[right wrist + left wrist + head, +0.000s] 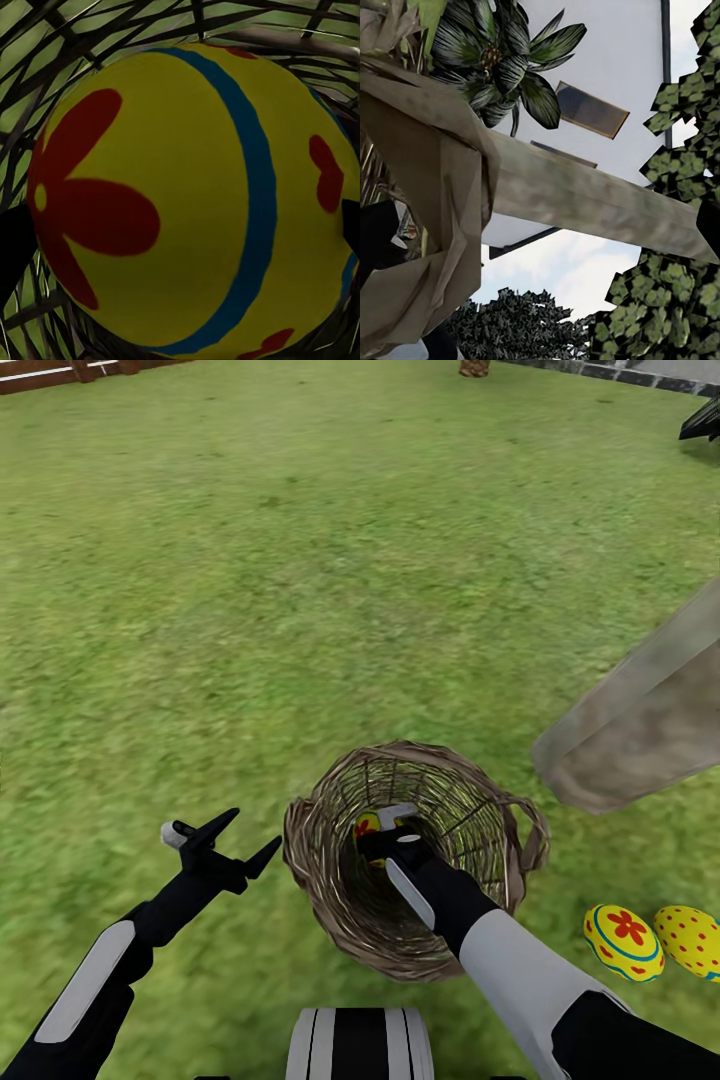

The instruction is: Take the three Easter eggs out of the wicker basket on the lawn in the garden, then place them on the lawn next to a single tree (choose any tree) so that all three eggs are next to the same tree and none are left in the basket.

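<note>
— Leftmost on the patchy green lawn (300, 560), what's my left claw (228, 838) doing?
— Spread, holding nothing. Beside it, my right claw (385, 830) is inside the round brown wicker basket (330, 880), fingertips flanking a yellow flower-painted egg (187, 195); grip unclear. Two more painted eggs (623, 942) lie rightward, near the grey-beige trunk (650, 710).

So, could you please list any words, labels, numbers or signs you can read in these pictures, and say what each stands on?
There are none to read.
The eggs carry only painted flowers, dots and bands.
The basket, trunk and house wall bear no lettering.
</note>
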Tool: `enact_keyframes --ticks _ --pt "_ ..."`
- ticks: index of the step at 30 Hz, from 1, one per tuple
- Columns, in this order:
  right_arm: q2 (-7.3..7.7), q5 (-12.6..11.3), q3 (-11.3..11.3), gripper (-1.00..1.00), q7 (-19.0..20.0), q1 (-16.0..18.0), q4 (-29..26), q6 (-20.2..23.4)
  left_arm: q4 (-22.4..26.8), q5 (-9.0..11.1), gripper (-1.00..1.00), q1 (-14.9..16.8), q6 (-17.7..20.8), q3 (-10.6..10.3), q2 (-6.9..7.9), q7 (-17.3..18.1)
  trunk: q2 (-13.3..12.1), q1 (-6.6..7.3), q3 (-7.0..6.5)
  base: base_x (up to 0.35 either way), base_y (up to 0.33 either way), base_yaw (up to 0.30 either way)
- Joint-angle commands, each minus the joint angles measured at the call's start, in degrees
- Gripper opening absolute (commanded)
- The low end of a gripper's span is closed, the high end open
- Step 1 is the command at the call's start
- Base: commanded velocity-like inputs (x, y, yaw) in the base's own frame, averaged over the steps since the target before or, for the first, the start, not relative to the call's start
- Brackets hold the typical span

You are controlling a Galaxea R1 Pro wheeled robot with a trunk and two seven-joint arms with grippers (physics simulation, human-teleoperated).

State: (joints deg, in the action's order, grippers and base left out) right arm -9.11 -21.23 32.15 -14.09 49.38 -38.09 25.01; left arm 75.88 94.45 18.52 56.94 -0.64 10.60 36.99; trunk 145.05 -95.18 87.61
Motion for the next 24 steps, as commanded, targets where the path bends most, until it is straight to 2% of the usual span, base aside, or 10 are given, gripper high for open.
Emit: enact_keyframes --ticks 1,3,8,18,24 --pt "0.05 -1.09 0.28 -1.00 -0.52 0.02 1.86 0.13 0.00 0.05 1.00 0.02 0.18 -0.06 0.04 0.19 0.00 0.03 -0.18 0.000 0.000 0.000" --pt "0.05 -1.09 0.28 -1.00 -0.54 0.02 1.88 0.13 0.05 0.04 1.00 0.02 0.18 -0.06 0.04 0.19 -0.03 0.08 -0.63 0.000 0.000 0.000" --pt "0.05 -1.09 0.28 -1.00 -0.65 0.02 1.59 0.18 0.06 0.11 1.00 -0.01 0.18 -0.04 0.07 0.24 -0.03 0.08 -0.63 0.000 0.000 0.000" --pt "0.05 -1.14 0.37 -1.00 -0.62 0.02 1.26 0.61 0.22 0.04 1.00 0.01 0.18 -0.06 0.06 0.19 -0.14 0.28 -2.40 0.000 0.000 0.000" --pt "0.07 -1.27 0.22 -1.00 -0.59 0.02 1.18 4.03 0.07 0.02 1.00 -0.01 0.18 -0.02 0.06 0.16 -0.22 0.44 -3.73 0.000 0.000 0.000"
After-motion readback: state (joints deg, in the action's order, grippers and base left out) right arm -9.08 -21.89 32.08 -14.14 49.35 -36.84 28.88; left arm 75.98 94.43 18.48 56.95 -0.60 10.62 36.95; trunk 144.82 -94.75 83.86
